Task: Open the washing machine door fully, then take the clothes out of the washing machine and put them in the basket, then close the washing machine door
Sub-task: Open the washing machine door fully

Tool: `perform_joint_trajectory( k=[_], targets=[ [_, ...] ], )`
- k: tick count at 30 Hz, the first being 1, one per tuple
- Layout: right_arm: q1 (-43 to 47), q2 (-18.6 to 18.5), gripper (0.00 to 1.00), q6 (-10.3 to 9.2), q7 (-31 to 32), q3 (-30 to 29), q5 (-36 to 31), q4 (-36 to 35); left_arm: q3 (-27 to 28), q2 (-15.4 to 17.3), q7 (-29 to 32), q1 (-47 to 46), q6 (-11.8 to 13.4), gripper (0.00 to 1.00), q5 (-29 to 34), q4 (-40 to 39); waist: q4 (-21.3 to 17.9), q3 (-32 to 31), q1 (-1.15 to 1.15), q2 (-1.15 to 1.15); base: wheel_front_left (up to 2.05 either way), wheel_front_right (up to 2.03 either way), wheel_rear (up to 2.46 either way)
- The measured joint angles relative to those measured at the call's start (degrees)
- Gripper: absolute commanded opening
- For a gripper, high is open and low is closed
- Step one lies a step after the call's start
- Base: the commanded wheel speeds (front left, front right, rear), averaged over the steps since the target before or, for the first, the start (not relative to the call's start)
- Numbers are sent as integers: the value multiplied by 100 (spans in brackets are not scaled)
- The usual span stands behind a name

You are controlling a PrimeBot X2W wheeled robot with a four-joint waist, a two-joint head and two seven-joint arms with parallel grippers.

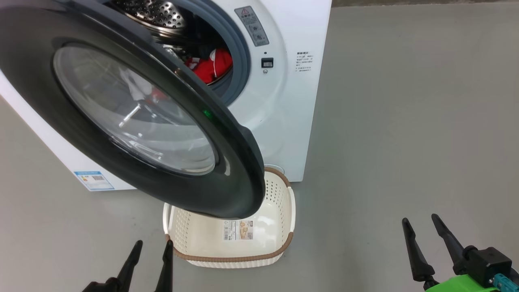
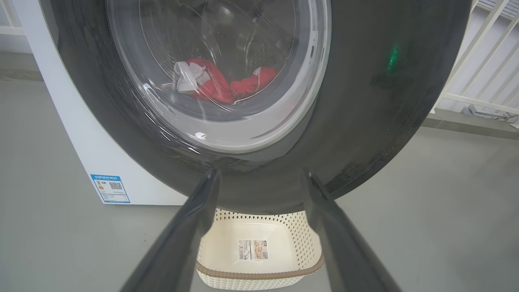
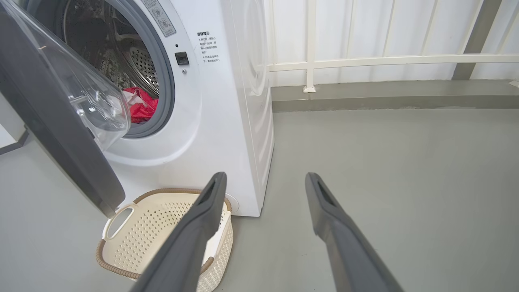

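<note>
Where basket (image 3: pixel 150 235) sits, grey floor (image 3: pixel 405 182), white railing (image 3: pixel 365 61)

Black-rimmed door (image 2: pixel 365 101), red clothes (image 2: pixel 215 86) behind glass, basket (image 2: pixel 259 276) beneath

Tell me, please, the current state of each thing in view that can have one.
washing machine door: open part-way, over the basket's rear
clothes: inside the drum
basket: upright on the floor, empty
left claw: open, empty
right claw: open, empty
</note>
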Motion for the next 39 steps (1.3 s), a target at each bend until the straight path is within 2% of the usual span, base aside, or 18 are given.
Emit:
perform_joint_trajectory(
  k=[6,9,10,11,12,18,22,23,24,26,30,31,35,39],
  targets=[
    [-2,1,100,0,0,-23,5,-62,-16,0,0,-1,0,100,-1,-10,33,50,0,0,0,0,0],
    [-7,1,100,0,0,42,209,-132,-36,0,-1,-1,0,100,-9,-10,70,56,0,0,0,0,0],
    [-10,-3,61,0,0,81,315,-168,-35,0,-1,-1,0,100,-13,-11,84,59,0,0,0,0,0],
    [-21,-9,45,0,0,135,442,-220,-35,0,-1,-1,0,100,-26,-11,99,61,0,0,0,0,0],
    [-49,-4,0,0,-1,194,617,-268,-37,0,0,-2,0,100,-34,-13,114,64,0,0,0,0,0],
    [-622,-143,0,-1,-5,606,1805,-567,-125,1,-1,-16,0,100,-62,-15,223,117,0,0,0,0,0],
    [-1182,-330,0,-1,-18,1012,2938,-597,-190,0,0,-34,0,100,-108,-16,329,174,0,0,0,0,0],
    [-1326,-382,0,-1,-18,1156,3304,-605,-201,0,0,-42,0,100,-121,-16,358,188,0,0,0,0,0],
    [-1616,-449,0,-1,-18,1466,4075,-620,-227,0,-1,-56,0,100,-170,-16,420,217,0,0,0,0,0],
    [-1905,-569,0,-1,-18,1837,4894,-649,-266,2,-1,-58,0,100,-243,-15,482,245,0,0,0,0,0],
    [-2464,-876,0,-1,53,2358,6296,-740,-374,0,-1,-119,0,100,-344,-13,607,314,0,0,0,0,0],
    [-2464,-876,0,-1,53,2358,6296,-740,-374,0,-1,-119,0,100,-344,-13,607,314,0,0,0,0,0],
    [-2954,-976,0,-1,744,2475,7379,-759,-428,1,-1,-190,0,100,-403,-14,718,414,0,0,0,0,0],
    [-3310,-988,0,-1,1878,2395,8112,-424,-546,1,-1,-267,0,100,-426,-10,830,523,0,0,0,0,0]
  ],
)
